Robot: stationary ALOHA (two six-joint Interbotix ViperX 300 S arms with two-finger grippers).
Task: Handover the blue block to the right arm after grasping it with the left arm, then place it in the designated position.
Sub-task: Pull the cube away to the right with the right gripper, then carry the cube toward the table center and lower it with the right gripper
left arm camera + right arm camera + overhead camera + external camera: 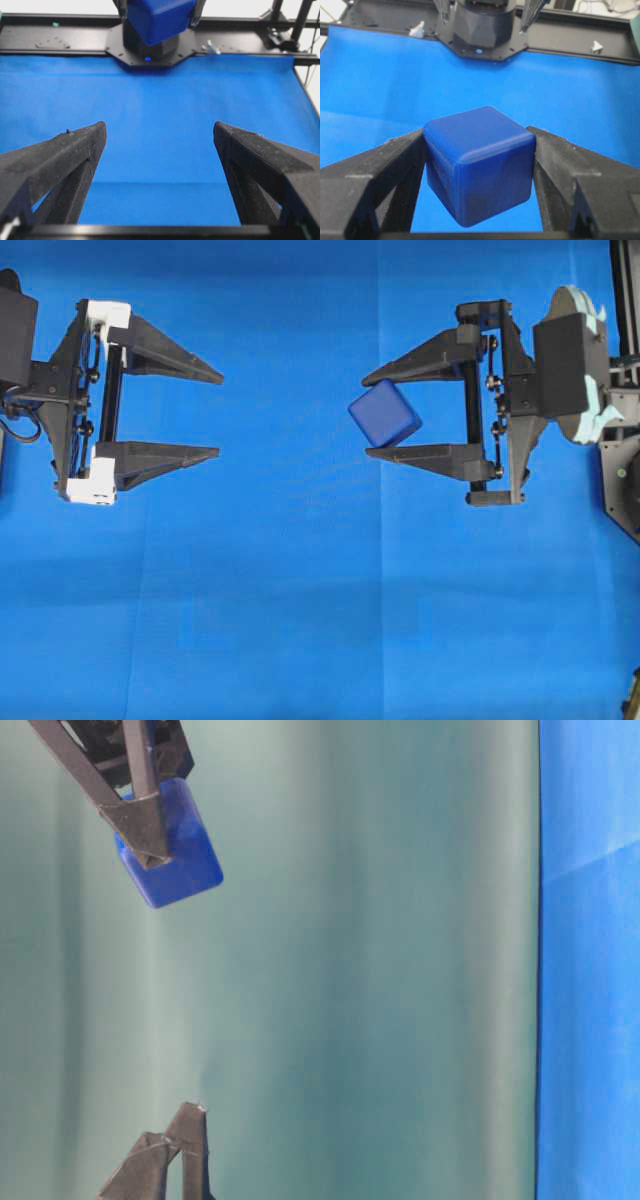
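the blue block (pixel 385 413) is clamped in the right gripper (pixel 367 412), well apart from the wide-open, empty left gripper (pixel 218 413), so handover is judged done and lowering onto the designated spot is called for.

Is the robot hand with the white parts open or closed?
Open. The left gripper has its fingers spread wide with only blue cloth between them; the blue block sits in the right gripper.
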